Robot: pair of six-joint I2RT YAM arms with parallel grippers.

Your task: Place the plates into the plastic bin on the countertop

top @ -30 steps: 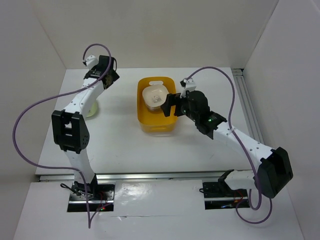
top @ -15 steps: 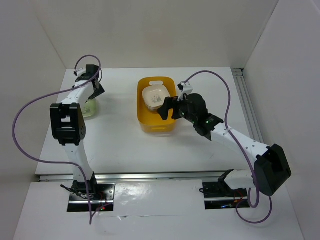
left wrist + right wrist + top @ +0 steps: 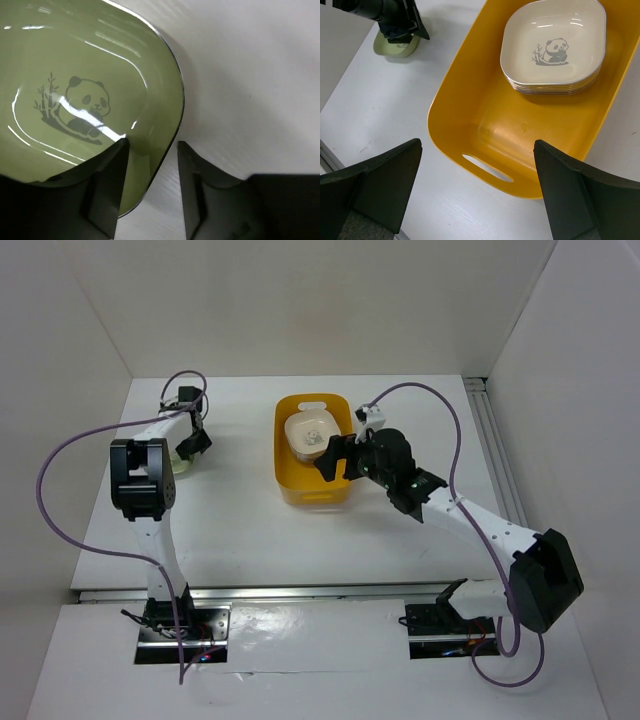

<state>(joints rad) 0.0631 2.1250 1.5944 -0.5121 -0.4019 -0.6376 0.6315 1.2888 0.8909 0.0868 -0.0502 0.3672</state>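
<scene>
A pale green plate (image 3: 90, 75) with a panda motif lies on the white countertop (image 3: 250, 530) at the far left (image 3: 182, 464). My left gripper (image 3: 152, 145) is down at its edge (image 3: 190, 440), jaws open and straddling the rim. One finger (image 3: 107, 180) is over the dish, the other is on the table outside, with a gap still showing. The orange-yellow plastic bin (image 3: 300, 490) holds a stack of plates (image 3: 552, 45) with a cream one on top. My right gripper (image 3: 477, 145) hovers wide open and empty over the bin's near end (image 3: 335, 455).
White walls close in the countertop on the left, back and right. A metal rail (image 3: 495, 440) runs along the right side. The left arm's purple cable (image 3: 60, 470) loops out toward the left wall. The bin's near half (image 3: 520, 125) is bare.
My left gripper swung back from the far side and came down onto the green plate's rim, its jaws narrowing. The right gripper shifted slightly left over the bin, then held still.
</scene>
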